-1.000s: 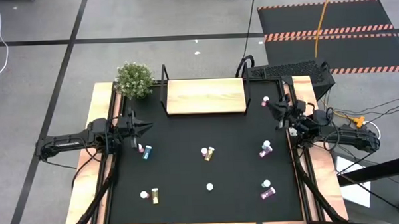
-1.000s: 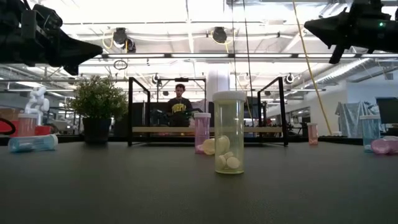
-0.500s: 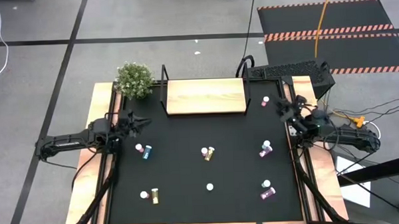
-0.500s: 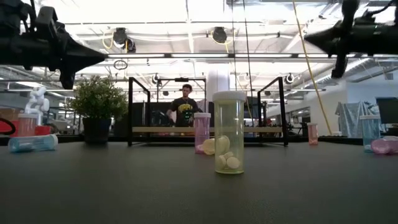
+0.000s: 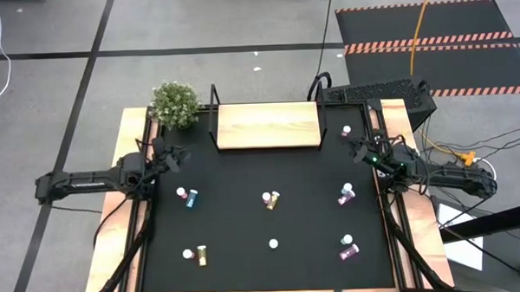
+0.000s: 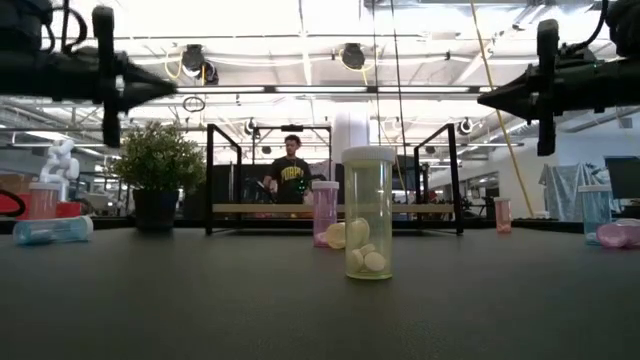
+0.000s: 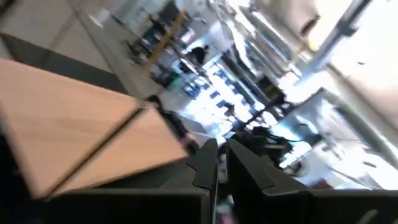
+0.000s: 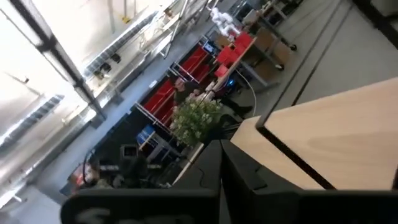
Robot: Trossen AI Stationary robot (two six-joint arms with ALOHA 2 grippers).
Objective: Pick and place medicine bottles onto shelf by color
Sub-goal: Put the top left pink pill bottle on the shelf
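Observation:
Several small white-capped medicine bottles stand or lie on the black table top: a pink and a teal one (image 5: pixel 190 197) at the left, a yellow one (image 5: pixel 270 199) in the middle, a pale green one (image 6: pixel 368 212) near the front, and pink ones (image 5: pixel 346 193) at the right. One pink bottle (image 5: pixel 345 133) stands by the shelf's right end. The wooden shelf (image 5: pixel 268 126) with black posts stands at the far edge and carries nothing. My left gripper (image 5: pixel 180 154) hovers shut and empty at the far left. My right gripper (image 5: pixel 352 145) hovers shut and empty at the far right.
A potted plant (image 5: pixel 174 103) stands at the table's far left corner beside the shelf. Two more bottles (image 5: pixel 195 253) and another pair (image 5: pixel 348 246) sit near the front corners. A person (image 6: pixel 290 180) stands in the room beyond the shelf.
Both grippers have turned about their long axes and now point level across the table toward each other. My left arm has drawn back a little toward the table's left and far edges. The bottles have stayed where they were.

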